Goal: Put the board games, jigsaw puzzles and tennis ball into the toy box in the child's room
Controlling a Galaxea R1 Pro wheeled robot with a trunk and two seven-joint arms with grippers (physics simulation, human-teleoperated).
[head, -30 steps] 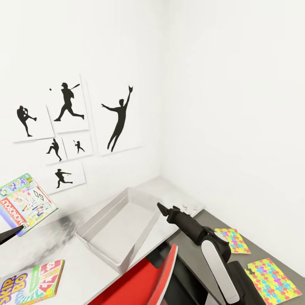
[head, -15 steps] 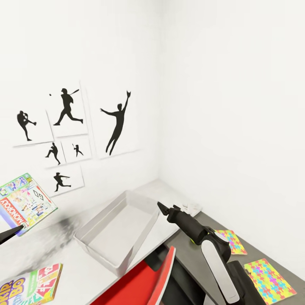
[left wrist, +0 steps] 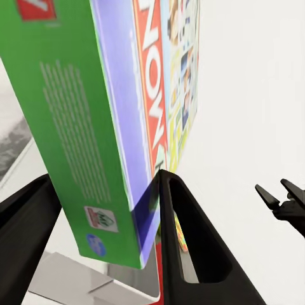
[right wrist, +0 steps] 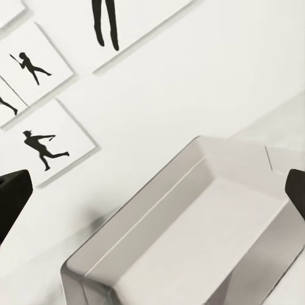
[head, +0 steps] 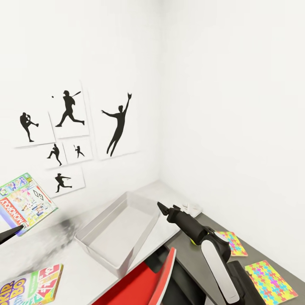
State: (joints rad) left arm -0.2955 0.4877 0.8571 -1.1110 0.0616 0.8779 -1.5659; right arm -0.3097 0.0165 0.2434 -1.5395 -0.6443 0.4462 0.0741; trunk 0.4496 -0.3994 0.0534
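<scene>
Much here is cut off or half hidden. In the head view the left gripper (head: 10,233) shows as a dark finger tip at the frame's left edge, below the Monopoly board game (head: 23,203), a thin box with a busy yellow, green and red cover, lifted off the pale table (head: 63,258) and partly out of frame. The left wrist view settles the hold: two black fingers (left wrist: 190,241) are clamped on the box's green and purple edge (left wrist: 95,159), the print too blurred to read beyond the big letters. A second board game (head: 29,286), brightly lettered, lies flat on the table at the lower left corner, cropped by the frame. The toy box (head: 123,203), a light grey shallow bin with sloping sides and a thick rim, sits on the table against the wall, with nothing inside; the right wrist view looks down into it (right wrist: 159,235). The right gripper (head: 166,208) hangs just beside its far right corner, fingers wide apart and holding nothing. The tennis ball (head: 192,242) is a sliver of yellow-green behind the right forearm. Two jigsaw puzzles (head: 233,242) (head: 271,281) lie flat and apart on the dark grey section, the nearer one clipped. Black baseball silhouette posters (head: 118,125) hang on the wall.
</scene>
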